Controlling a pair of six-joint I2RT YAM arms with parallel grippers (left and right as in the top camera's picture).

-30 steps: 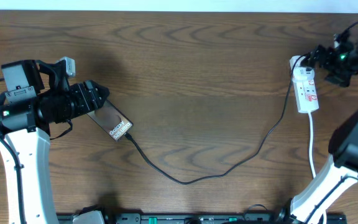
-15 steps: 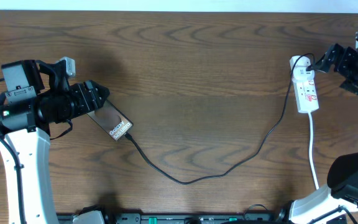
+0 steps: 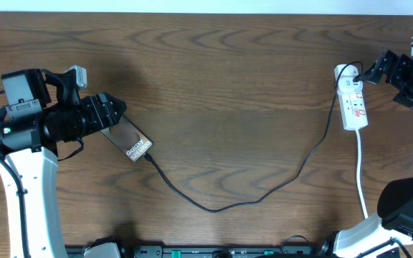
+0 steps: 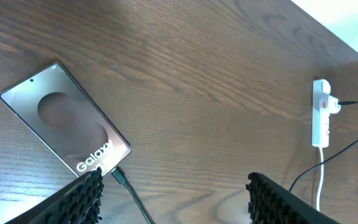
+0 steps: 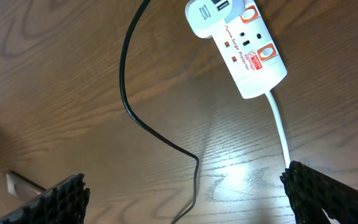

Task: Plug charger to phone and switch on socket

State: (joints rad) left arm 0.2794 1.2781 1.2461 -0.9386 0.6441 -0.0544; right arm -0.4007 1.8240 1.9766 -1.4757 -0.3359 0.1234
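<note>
The bronze phone (image 3: 130, 141) (image 4: 64, 118) lies flat at the left of the table, lettering up. The charger (image 3: 228, 203), a thin black cable, has its plug tip (image 4: 118, 175) against the phone's lower edge. It runs right to a white adapter (image 5: 207, 12) in the socket (image 3: 354, 100) (image 5: 247, 46). My left gripper (image 3: 115, 110) (image 4: 173, 205) hovers over the phone's far end, open, the cable passing on the table between its fingers. My right gripper (image 3: 373, 69) (image 5: 188, 205) hangs just right of the socket, open and holding nothing.
The socket's white cord (image 3: 361, 168) (image 5: 281, 130) trails toward the front edge at the right. The cable sags in a loop across the middle of the wooden table (image 3: 228, 86). The arm bases stand at the front corners.
My right arm has drawn back to the right, away from the socket, then stopped. The left arm, phone and cable have not moved.
</note>
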